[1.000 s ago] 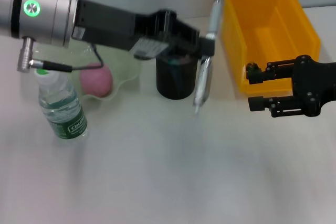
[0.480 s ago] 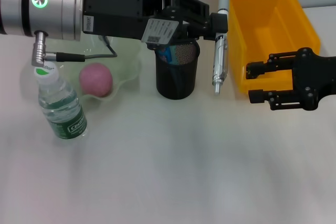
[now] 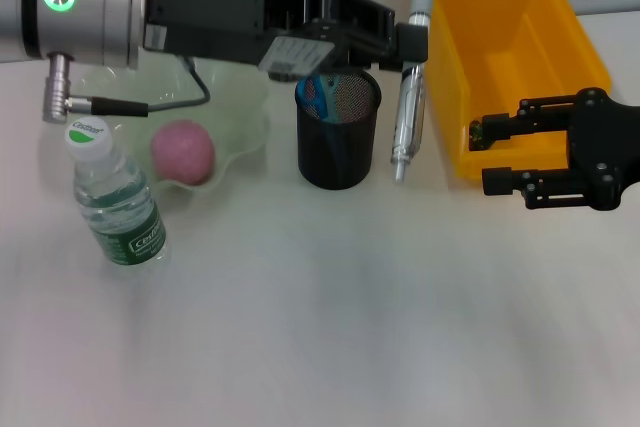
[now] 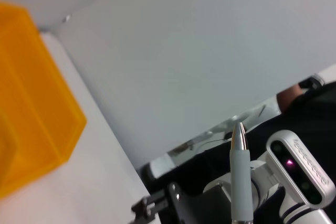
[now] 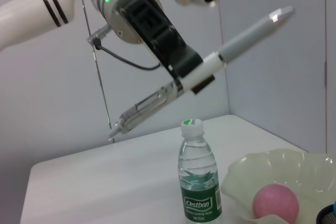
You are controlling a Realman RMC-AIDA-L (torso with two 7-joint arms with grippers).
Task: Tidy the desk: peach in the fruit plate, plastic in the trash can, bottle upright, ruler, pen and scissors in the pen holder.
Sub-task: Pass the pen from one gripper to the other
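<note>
My left gripper (image 3: 408, 39) reaches across from the left and is shut on a silver pen (image 3: 408, 97). It holds the pen at a slant, clicker end down, just right of the black mesh pen holder (image 3: 338, 147), which has a blue item (image 3: 318, 97) inside. The pen also shows in the left wrist view (image 4: 241, 182) and the right wrist view (image 5: 199, 80). A pink peach (image 3: 183, 150) lies in the translucent fruit plate (image 3: 240, 122). The water bottle (image 3: 115, 202) stands upright. My right gripper (image 3: 490, 157) is open and empty at the front of the yellow bin (image 3: 580, 57).
The yellow bin stands at the back right, close to the pen and the holder. A cable (image 3: 150, 105) hangs from the left arm over the plate. The right wrist view shows the bottle (image 5: 198, 182), the peach (image 5: 275, 203) and the plate (image 5: 247, 174).
The pen has risen and swung, still slanted, beside the holder, first rightward, then slightly back left. The right gripper has drifted a little to the right.
</note>
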